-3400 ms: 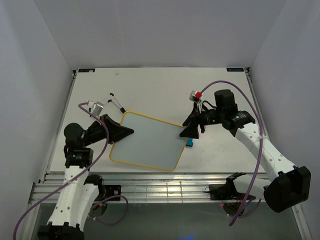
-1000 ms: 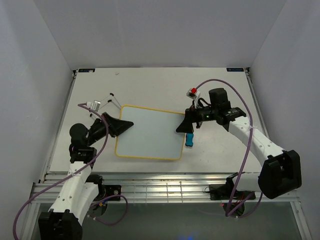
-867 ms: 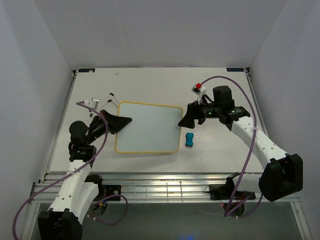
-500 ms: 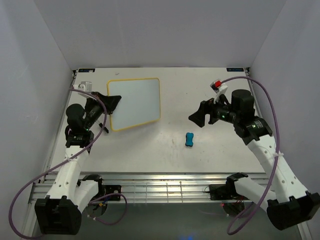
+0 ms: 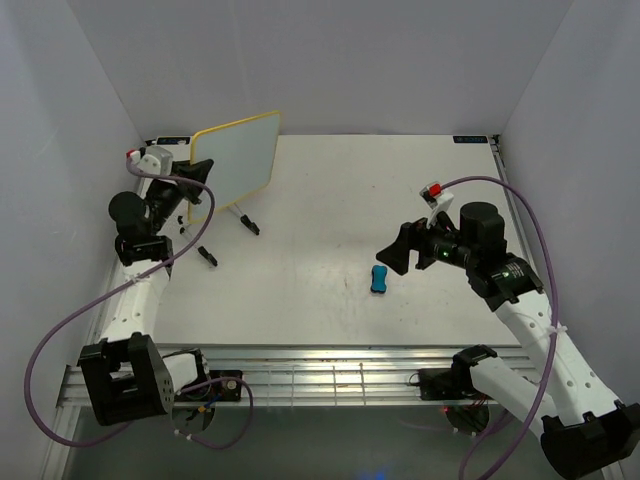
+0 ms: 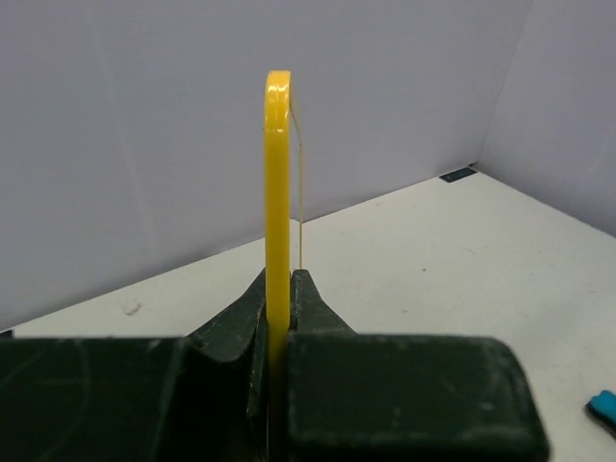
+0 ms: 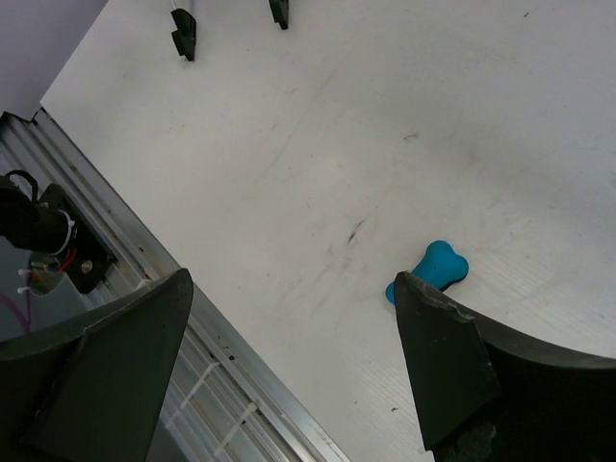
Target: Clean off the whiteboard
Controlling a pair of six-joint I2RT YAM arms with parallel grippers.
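Yellow rim, seen edge-on in the left wrist view, marks the whiteboard [image 6: 278,192], and the left tool [image 6: 279,310] is clamped on it, one dark finger pressed to each side of the rim. From above, the left arm stands up along the left edge of the surface [image 5: 330,190], elbow bent and forearm folded back toward the far-left corner. There the left tool [image 5: 198,186] grips the whiteboard [image 5: 236,160] by the middle of its left edge. The board is off the surface, raised and tilted, close to the back wall at the far-left corner. The face turned toward the overhead camera reads plain pale white. Two small black pieces [image 5: 207,256] lie on the surface just below the board, a little apart from one another; the right wrist camera catches them at the top of its frame [image 7: 183,31]. Moving right past the middle, a blue eraser [image 5: 380,279] lies flat on the surface, well apart from the board. It is bone-shaped in the right wrist view [image 7: 427,272] and shows as a blue sliver at the lower right corner of the left wrist view [image 6: 604,409]. The right arm rises from the near-right corner, bends at the elbow and reaches leftward with its wrist angled down. The right tool [image 5: 390,252] hangs above the surface just beyond the eraser. Its fingers [image 7: 130,361] are spread wide with nothing between them, and the eraser lies below, nearer one finger, touching neither.
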